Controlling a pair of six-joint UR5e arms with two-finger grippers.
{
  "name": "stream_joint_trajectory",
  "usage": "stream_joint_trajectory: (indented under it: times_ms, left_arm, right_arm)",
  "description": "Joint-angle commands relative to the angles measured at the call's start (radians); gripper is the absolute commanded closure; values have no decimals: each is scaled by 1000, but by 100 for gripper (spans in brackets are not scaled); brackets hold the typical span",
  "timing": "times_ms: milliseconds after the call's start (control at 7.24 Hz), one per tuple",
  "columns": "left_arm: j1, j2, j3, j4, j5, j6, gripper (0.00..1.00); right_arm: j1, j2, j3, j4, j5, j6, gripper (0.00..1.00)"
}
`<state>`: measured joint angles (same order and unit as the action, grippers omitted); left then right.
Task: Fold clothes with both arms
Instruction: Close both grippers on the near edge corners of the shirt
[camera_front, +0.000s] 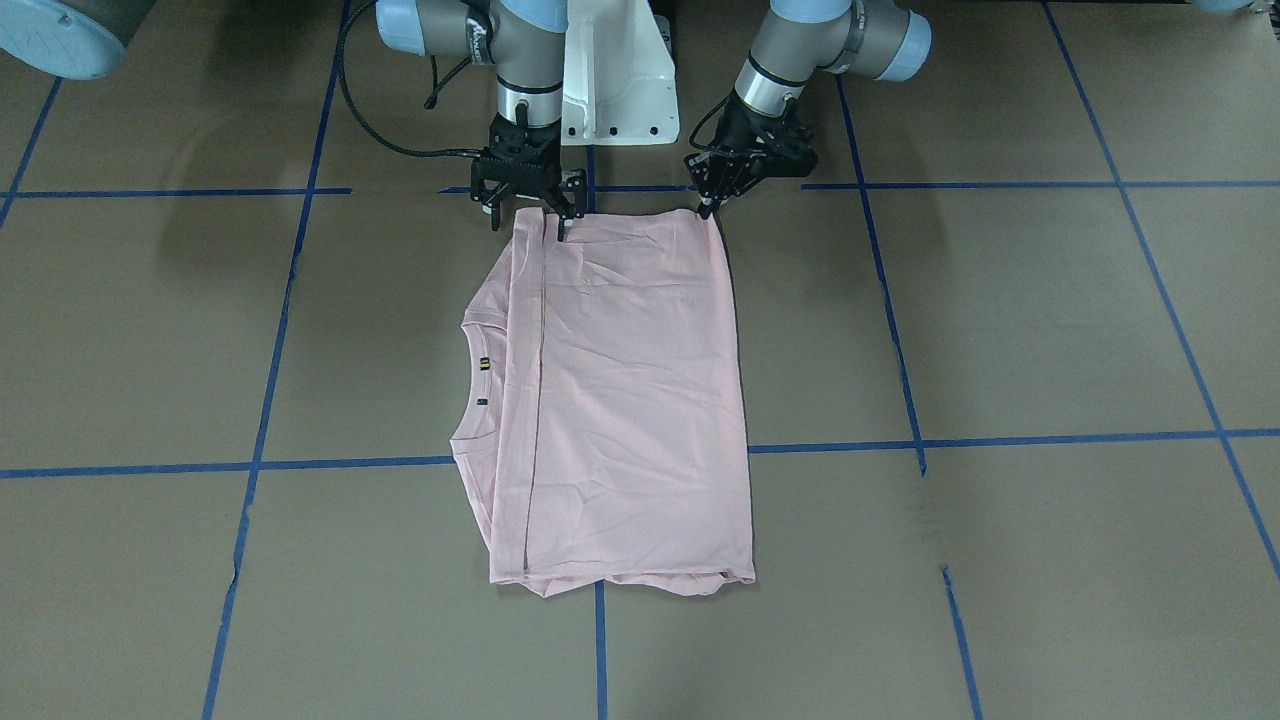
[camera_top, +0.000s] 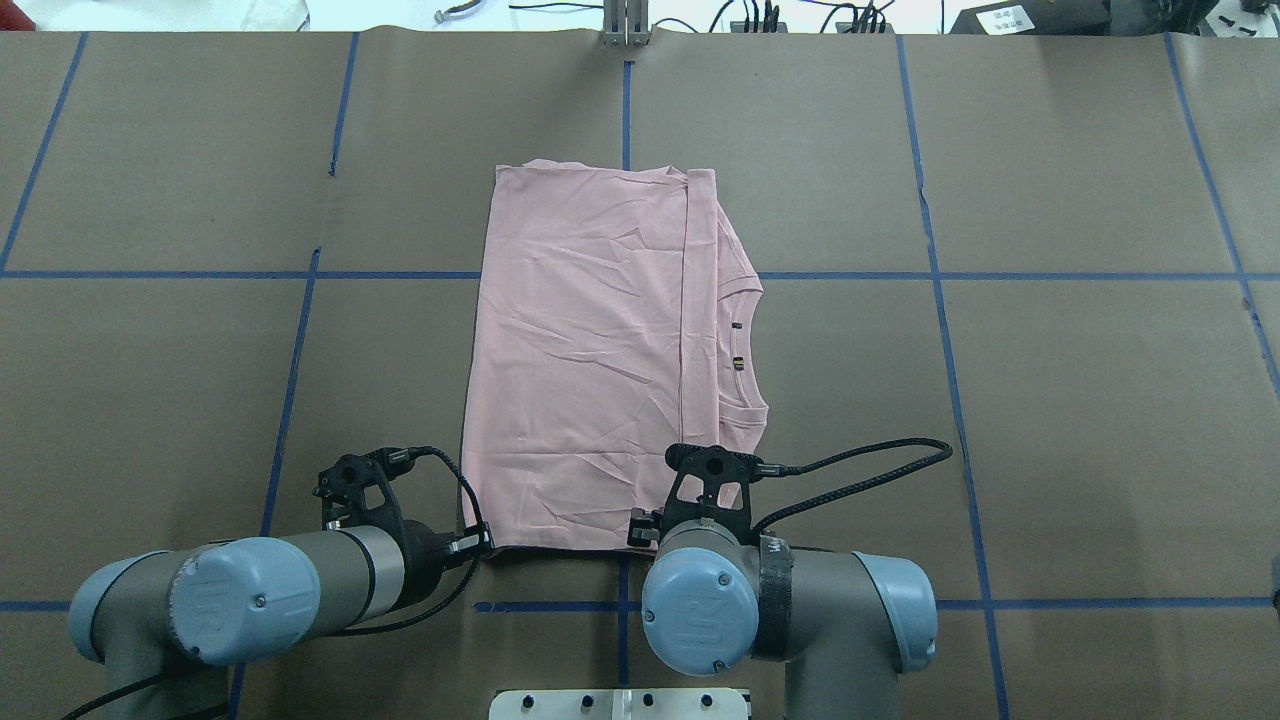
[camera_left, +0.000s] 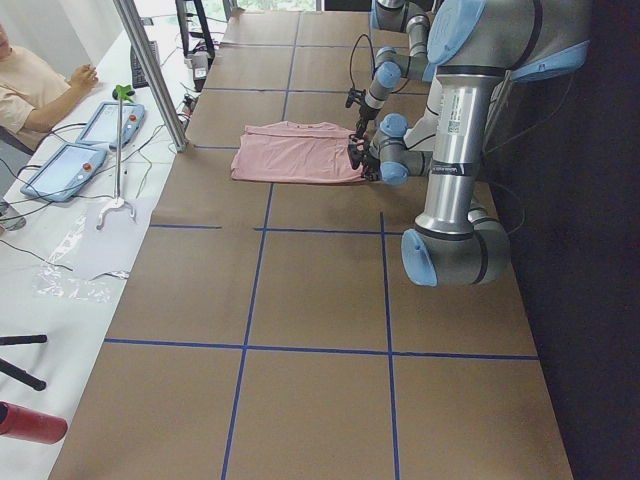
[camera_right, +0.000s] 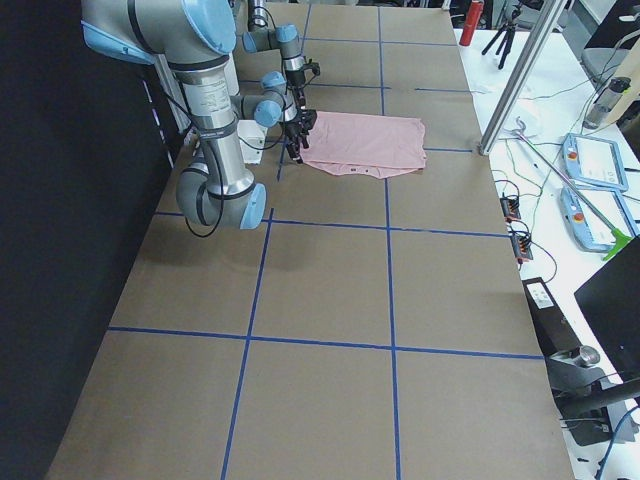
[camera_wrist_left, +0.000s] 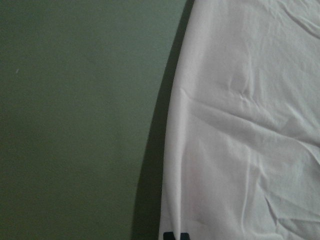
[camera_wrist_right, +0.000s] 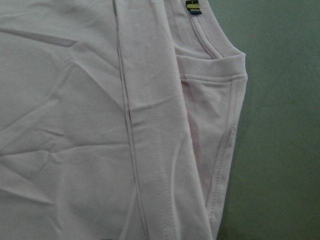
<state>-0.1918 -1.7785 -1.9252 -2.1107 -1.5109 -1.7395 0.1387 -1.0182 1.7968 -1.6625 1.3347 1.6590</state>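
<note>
The pale pink T-shirt (camera_front: 630, 400) lies folded into a long flat rectangle in the middle of the table (camera_top: 150, 380), with its neckline and small label (camera_top: 737, 363) on the robot's right side. Both grippers are at the shirt's edge nearest the robot. My left gripper (camera_front: 709, 208) tapers to a point on the shirt's left corner, and the left wrist view shows two dark fingertips (camera_wrist_left: 169, 235) close together at the cloth's edge (camera_wrist_left: 175, 150). My right gripper (camera_front: 529, 225) stands open at the right corner, one finger on the cloth and one just off it. The right wrist view shows the folded hem (camera_wrist_right: 150, 125).
Blue tape lines (camera_front: 600, 640) divide the brown table into squares. The white pedestal base (camera_front: 620, 90) stands just behind the grippers. A person (camera_left: 30, 85) sits at a side bench with tablets (camera_left: 60, 170). A metal post (camera_left: 150, 70) rises at the table's far edge.
</note>
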Motion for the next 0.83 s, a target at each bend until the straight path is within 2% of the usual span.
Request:
stream_joint_trajectory:
  times_ms: [0,138,415,553,691]
  left_arm:
    - [0,1,0,0,0,0,100]
    - [0,1,0,0,0,0,100]
    - [0,2,0,0,0,2,100]
    - [0,1,0,0,-2,2,100]
    - [0,-1,0,0,-2,2,100]
  right_arm:
    - [-1,0,-7,1,-2,2,11]
    - [-2,1,-7,1,-3,5,17]
    - [-2,7,-7,4,-2,16,63]
    - [-2,7,-8,7,-3,33,97]
    - [-2,9,-8,9,-3,45,100]
